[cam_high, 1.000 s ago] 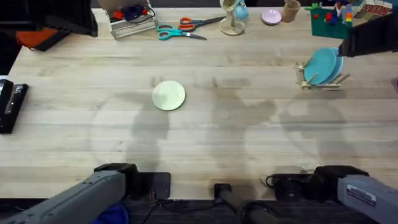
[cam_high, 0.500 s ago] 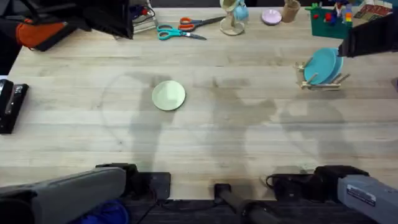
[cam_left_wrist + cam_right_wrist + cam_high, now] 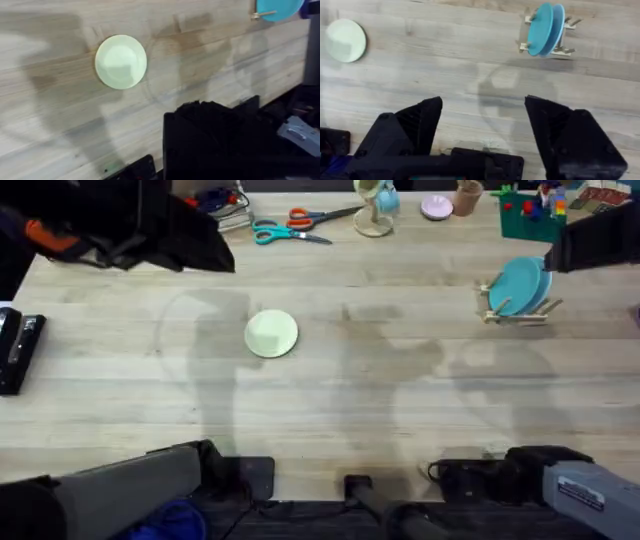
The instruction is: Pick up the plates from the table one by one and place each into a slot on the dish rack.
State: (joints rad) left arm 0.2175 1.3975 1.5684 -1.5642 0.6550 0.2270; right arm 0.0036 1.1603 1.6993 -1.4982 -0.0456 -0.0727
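A pale yellow-green plate (image 3: pixel 271 334) lies flat on the table (image 3: pixel 380 410), left of centre; it is also in the left wrist view (image 3: pixel 121 61) and the right wrist view (image 3: pixel 345 40). Two teal-blue plates (image 3: pixel 520 284) stand on edge in the small wooden dish rack (image 3: pixel 517 314) at the far right, and the right wrist view shows them too (image 3: pixel 545 29). My left arm (image 3: pixel 150 225) is a large dark blur high over the far left, back and left of the pale plate. High above the table, my right gripper (image 3: pixel 482 135) is open with nothing between its fingers.
Along the far edge lie scissors (image 3: pixel 292 226), a wooden mug stand (image 3: pixel 373 208), a pink dish (image 3: pixel 436 207) and a green baseplate with toy blocks (image 3: pixel 530 210). A black device (image 3: pixel 18 350) sits at the left edge. The right arm (image 3: pixel 595 240) hangs dark beside the rack.
The left arm's dark shape has swung rightward along the far left, closer to the pale plate. The plates, the rack and the right arm have not moved.
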